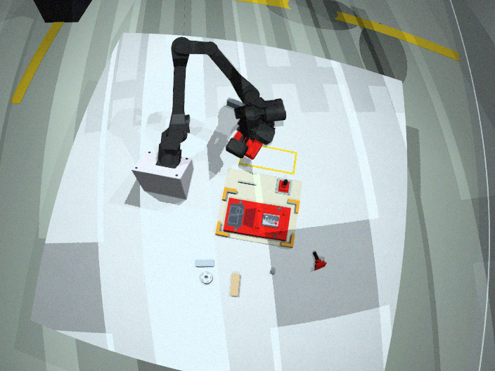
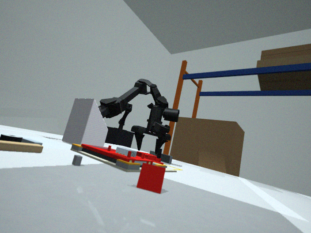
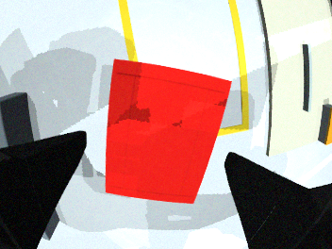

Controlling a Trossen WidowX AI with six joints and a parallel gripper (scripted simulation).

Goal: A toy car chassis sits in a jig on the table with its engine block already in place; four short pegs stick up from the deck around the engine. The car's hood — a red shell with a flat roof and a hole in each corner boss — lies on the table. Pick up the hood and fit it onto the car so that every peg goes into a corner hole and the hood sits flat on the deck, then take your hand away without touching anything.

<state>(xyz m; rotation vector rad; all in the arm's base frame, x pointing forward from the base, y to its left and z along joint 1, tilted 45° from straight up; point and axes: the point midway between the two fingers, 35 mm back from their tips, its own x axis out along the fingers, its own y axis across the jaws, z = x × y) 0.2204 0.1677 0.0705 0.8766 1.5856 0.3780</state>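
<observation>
The red hood [image 1: 254, 150] [image 3: 165, 156] lies roof up on the table, over one end of the yellow outline [image 1: 295, 162] [image 3: 244, 71]. My gripper [image 1: 251, 140] [image 2: 148, 149] [image 3: 157, 150] is open and empty above it, one finger off each side in the wrist view. The fingers partly cover the hood in the top view. The red chassis [image 1: 249, 218] [image 2: 96, 149] sits in the jig [image 1: 261, 193] [image 3: 288, 94] with the grey engine block [image 1: 271, 220] [image 2: 125, 151] in its deck. Short red pegs stand around the engine. The hood's corner holes cannot be made out.
A dark grey block [image 1: 233, 102] [image 3: 15, 115] stands beside the hood. A red piece with a black lever [image 1: 284, 185] stands on the jig board; another [image 1: 318, 262] [image 2: 151, 178] lies beyond it. A wooden block [image 1: 235, 284], a wheel [image 1: 208, 279] and a small grey cube [image 1: 272, 270] [image 2: 77, 160] lie beyond the chassis.
</observation>
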